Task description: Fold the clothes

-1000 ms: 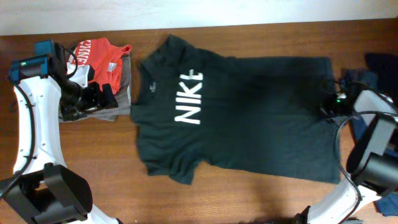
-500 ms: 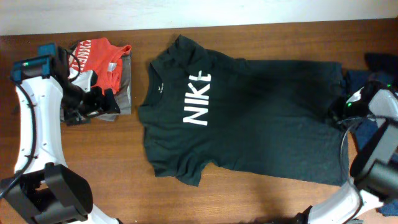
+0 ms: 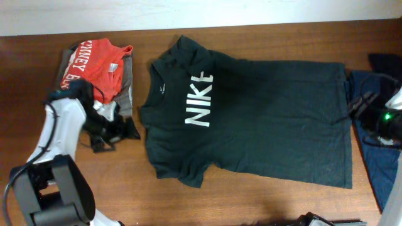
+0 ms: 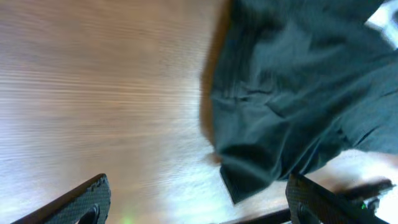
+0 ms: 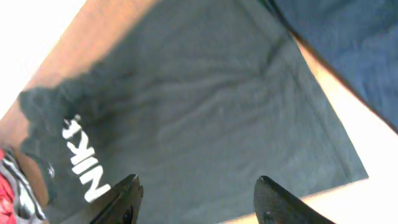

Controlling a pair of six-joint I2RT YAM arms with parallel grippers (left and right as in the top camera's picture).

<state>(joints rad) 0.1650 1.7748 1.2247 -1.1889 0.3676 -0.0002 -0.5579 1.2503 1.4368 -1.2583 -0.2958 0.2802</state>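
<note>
T-shirt (image 3: 264, 119) flat on table (image 3: 251, 37) (lettering up)

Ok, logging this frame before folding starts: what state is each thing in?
Nike T-shirt: spread flat, lettering up, unfolded, not held.
Red tee: piled on a grey garment.
Blue garment: lying loose beside the T-shirt's hem.
Left end effector: open, empty.
Right end effector: open, empty.

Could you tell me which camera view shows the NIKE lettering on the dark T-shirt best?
The overhead view: the NIKE lettering is sharp on the T-shirt, though a fold partly hides the E. The right wrist view catches it small and slanted in its lower left corner. The left wrist view shows only blurred dark cloth and a bit of the white lettering.
</note>
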